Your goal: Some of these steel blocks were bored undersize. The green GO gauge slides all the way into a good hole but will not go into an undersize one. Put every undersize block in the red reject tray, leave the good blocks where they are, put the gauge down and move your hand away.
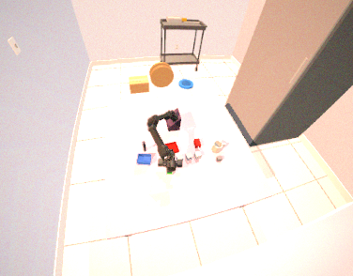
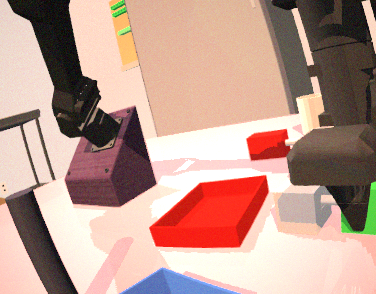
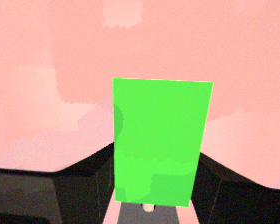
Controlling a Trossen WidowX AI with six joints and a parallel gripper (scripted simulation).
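1. While the pincer [image 1: 170, 170] [image 2: 364, 219] [image 3: 151, 143] hangs low over the table, its fingers are clamped on the green GO gauge [image 1: 169, 173] [image 2: 374, 215] [image 3: 161, 140], gripping it by the block-shaped handle.
2. Gauge pin [image 2: 333, 200] [image 3: 148, 207]: points from the handle at a grey steel block [image 2: 297, 207] [image 3: 126, 217] and meets its bored face. Insertion depth: can't tell.
3. That block sits just beside the red reject tray [image 1: 173, 147] [image 2: 192, 237], on the tray's right-edge side in the exterior view. Block bottom rests on the table.
4. Reject tray: bare floor showing in exterior view, no block in it. Lies between the purple arm base [image 1: 179, 126] [image 2: 137, 165] and the blue tray [image 1: 144, 160] [image 2: 164, 282].
5. Blue tray: nearer the table's left edge, top view. Contents can't be made out.
6. Two pale blocks [image 1: 193, 156] stand side by side, right-edge side of the pincer in top view; too small to judge the bores.
7. Red handled piece [image 1: 197, 143] [image 2: 267, 145]: behind those blocks, a pale pin sticking out.
8. Cream object [image 1: 218, 146] [image 2: 309, 112]: farther toward the right edge, small brown item [image 1: 220, 159] near it.
9. Table corners: washed out by glare, exact placement unclear.
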